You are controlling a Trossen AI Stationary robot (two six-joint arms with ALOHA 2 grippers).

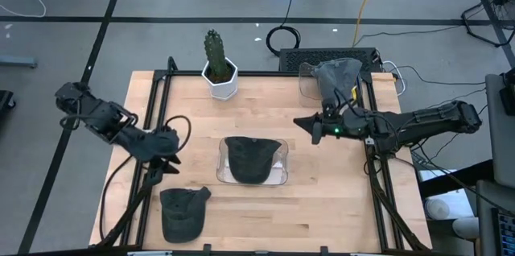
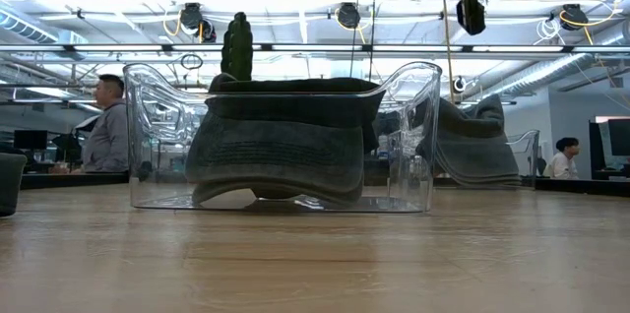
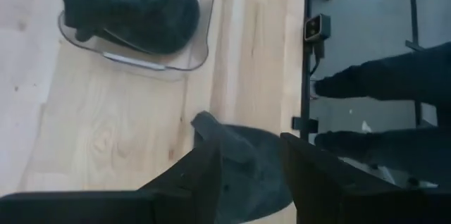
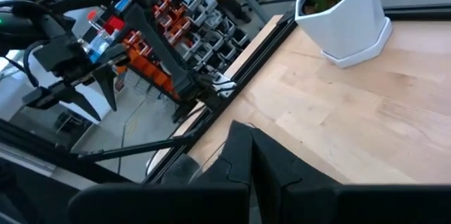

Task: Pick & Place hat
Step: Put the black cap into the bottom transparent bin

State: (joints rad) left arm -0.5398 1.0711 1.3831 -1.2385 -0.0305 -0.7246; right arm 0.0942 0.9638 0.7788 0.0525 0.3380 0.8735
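Observation:
Three dark grey hats show in the high view. One hat (image 1: 183,212) lies flat on the table near its near-left corner. A second hat (image 1: 251,159) sits in a clear bin (image 1: 282,177) at mid-table. The third hat (image 1: 336,75) fills another clear bin at the far right. My left gripper (image 1: 166,163) is open and hangs over the table's left side, just beyond the loose hat. In the left wrist view the loose hat (image 3: 246,164) shows between the fingers. My right gripper (image 1: 306,123) is shut and raised right of the middle bin.
A cactus in a white pot (image 1: 219,71) stands at the far edge, left of centre. Black frame rails (image 1: 153,111) run along the table's left and right sides. Bare wood lies between the middle bin and the near edge. People sit in the room beyond (image 2: 106,136).

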